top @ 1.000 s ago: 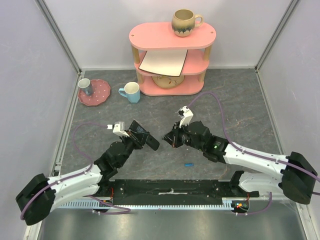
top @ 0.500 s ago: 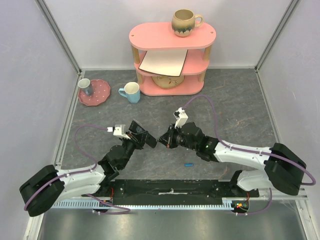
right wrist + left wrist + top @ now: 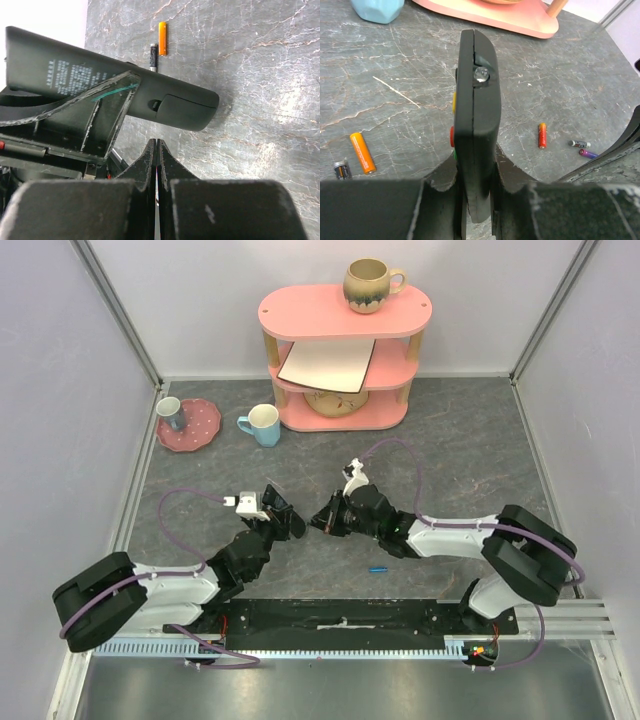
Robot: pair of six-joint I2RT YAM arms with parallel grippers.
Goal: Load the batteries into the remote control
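The black remote control (image 3: 476,95) stands on its narrow edge above the table, and my left gripper (image 3: 476,167) is shut on its near end. From above, the remote control (image 3: 284,516) points toward my right gripper (image 3: 319,524). In the right wrist view the remote control (image 3: 100,80) shows its back with the battery cover. My right gripper (image 3: 157,143) is shut just below that end, with nothing between its fingers. Batteries lie on the table: an orange one (image 3: 362,152), a red-orange one (image 3: 542,135) and a blue one (image 3: 377,568).
A pink three-tier shelf (image 3: 345,360) stands at the back with a mug (image 3: 371,285) on top. To its left are a blue mug (image 3: 263,425) and a pink plate (image 3: 198,428) holding a small cup. Small dark batteries (image 3: 341,170) (image 3: 583,149) lie on the table.
My right arm has moved down. My right gripper has moved left until its tips are close to the remote's end, while the left still holds the remote.
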